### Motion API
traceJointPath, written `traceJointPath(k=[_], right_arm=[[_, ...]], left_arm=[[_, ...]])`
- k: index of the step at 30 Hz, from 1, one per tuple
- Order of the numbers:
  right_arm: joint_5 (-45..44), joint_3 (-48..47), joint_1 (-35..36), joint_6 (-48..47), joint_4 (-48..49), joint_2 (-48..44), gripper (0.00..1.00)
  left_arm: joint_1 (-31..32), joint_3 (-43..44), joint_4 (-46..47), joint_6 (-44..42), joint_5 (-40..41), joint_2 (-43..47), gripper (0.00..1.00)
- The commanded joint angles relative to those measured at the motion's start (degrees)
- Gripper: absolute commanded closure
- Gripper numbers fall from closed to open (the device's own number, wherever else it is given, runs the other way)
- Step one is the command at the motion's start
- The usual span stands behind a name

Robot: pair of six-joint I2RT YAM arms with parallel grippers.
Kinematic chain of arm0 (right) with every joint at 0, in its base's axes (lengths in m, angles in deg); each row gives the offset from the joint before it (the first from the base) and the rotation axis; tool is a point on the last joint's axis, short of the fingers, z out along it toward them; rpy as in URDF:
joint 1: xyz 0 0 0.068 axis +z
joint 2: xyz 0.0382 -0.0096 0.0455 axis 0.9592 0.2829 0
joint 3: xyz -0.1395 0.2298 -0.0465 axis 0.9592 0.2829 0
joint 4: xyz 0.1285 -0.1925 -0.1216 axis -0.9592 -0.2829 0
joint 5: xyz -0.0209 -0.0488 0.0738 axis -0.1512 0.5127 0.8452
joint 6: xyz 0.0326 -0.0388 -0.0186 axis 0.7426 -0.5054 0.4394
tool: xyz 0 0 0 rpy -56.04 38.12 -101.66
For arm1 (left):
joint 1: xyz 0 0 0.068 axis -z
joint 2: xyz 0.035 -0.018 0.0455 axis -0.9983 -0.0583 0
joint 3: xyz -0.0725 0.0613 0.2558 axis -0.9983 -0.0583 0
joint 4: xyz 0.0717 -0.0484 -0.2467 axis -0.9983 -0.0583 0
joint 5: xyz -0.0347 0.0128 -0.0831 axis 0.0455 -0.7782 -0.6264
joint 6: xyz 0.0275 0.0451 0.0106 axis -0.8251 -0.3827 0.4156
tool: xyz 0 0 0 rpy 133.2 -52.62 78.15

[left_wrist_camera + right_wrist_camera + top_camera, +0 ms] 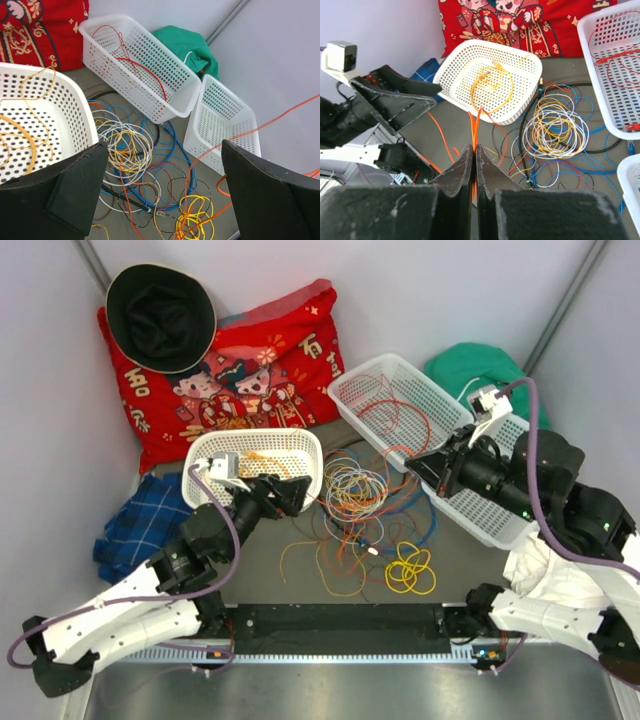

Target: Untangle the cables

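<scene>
My right gripper [474, 148] is clamped shut on 1 orange cable [471, 125], which runs from my fingertips toward the rounded white basket [455, 62]. My left gripper [164, 146] gapes wide, holding nothing. The other cables [358, 502] lie tangled on the table between the 3 baskets, with red ones inside the long basket [338, 395].

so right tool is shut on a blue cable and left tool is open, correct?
Not quite. The right tool is shut on an orange cable, not a blue one. The right wrist view shows it pinched there and running up toward the white basket. The left tool is open, as you said.
</scene>
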Motion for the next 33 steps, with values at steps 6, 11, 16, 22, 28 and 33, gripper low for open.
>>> traceJointPath(k=[6, 11, 16, 22, 28, 33], right_arm=[[0.9, -2.0, 0.6, -0.2, -1.9, -2.2, 1.00], [-1.3, 2.4, 0.7, 0.1, -2.2, -3.6, 1.00], [-1.9, 3.5, 0.7, 0.1, -2.3, -4.7, 1.00], [-0.3, 3.0, 0.8, 0.5, -2.0, -4.9, 1.00], [3.3, 2.2, 0.7, 1.7, -1.3, -4.3, 1.00], [4.0, 2.4, 0.7, 2.2, -1.6, -4.3, 1.00]], left_arm=[[0.2, 0.9, 7.1, -2.1, -6.7, -3.5, 0.02], [0.2, 9.2, -0.3, 0.4, -5.4, -7.1, 0.01], [0.2, 13.3, 1.7, -3.9, -8.4, -7.6, 0.01], [0.2, 11.2, 7.0, -4.5, -18.1, -9.8, 0.01], [0.2, 10.4, 12.7, -1.2, -36.1, -20.3, 0.01], [0.5, 8.0, 22.3, 2.8, -43.3, -25.2, 0.01]])
